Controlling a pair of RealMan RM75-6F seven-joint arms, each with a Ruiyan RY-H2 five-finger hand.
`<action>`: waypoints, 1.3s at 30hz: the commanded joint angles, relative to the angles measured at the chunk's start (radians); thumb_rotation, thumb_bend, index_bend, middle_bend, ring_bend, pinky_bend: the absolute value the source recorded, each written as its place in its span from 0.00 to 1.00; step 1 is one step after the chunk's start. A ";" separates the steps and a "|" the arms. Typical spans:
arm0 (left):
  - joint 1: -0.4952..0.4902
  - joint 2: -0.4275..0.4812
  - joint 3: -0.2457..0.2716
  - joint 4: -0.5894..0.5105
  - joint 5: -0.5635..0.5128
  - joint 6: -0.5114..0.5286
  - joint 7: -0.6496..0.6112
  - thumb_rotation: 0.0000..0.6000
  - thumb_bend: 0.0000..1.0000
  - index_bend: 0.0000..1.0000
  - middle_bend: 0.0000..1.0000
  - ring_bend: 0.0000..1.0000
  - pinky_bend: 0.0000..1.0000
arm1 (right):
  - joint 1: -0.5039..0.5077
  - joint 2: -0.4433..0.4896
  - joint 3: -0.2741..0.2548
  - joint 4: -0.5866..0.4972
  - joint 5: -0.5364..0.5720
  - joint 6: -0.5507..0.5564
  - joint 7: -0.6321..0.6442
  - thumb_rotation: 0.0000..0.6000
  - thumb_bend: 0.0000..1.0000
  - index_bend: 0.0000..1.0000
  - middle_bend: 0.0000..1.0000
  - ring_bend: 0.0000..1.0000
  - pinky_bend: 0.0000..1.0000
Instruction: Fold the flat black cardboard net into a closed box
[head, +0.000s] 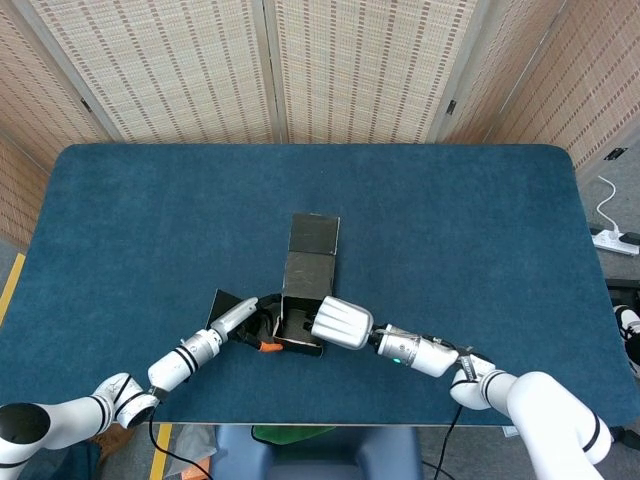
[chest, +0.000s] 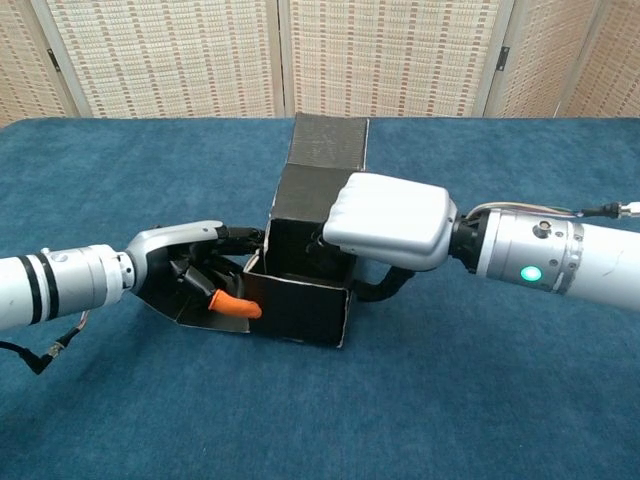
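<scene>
My chest camera shows my left hand (chest: 185, 262) gripping the half-folded black cardboard box (chest: 300, 250) by its side flap, my right hand (chest: 392, 222) reaching inside, grip hidden; overhead, the box sits near the blue tabletop (head: 450, 220)'s front edge, with open room beyond.

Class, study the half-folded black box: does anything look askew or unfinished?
Yes. The black cardboard box is open on top. Its lid panel lies flat on the table behind it, and one side flap splays outward by the left hand.
</scene>
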 joint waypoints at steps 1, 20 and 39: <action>0.014 0.003 -0.018 -0.023 -0.027 0.004 0.042 1.00 0.22 0.26 0.31 0.45 0.70 | 0.000 0.017 0.004 -0.018 0.014 -0.023 -0.005 1.00 0.08 0.27 0.30 0.66 1.00; 0.092 0.120 -0.041 -0.210 -0.033 0.117 0.241 1.00 0.22 0.00 0.00 0.00 0.17 | -0.165 0.182 0.054 -0.342 0.198 0.024 0.019 1.00 0.00 0.00 0.00 0.61 1.00; 0.167 0.240 -0.064 -0.388 -0.034 0.220 0.304 1.00 0.22 0.00 0.00 0.00 0.16 | -0.296 0.182 0.198 -0.679 0.650 -0.331 0.487 1.00 0.00 0.00 0.00 0.61 1.00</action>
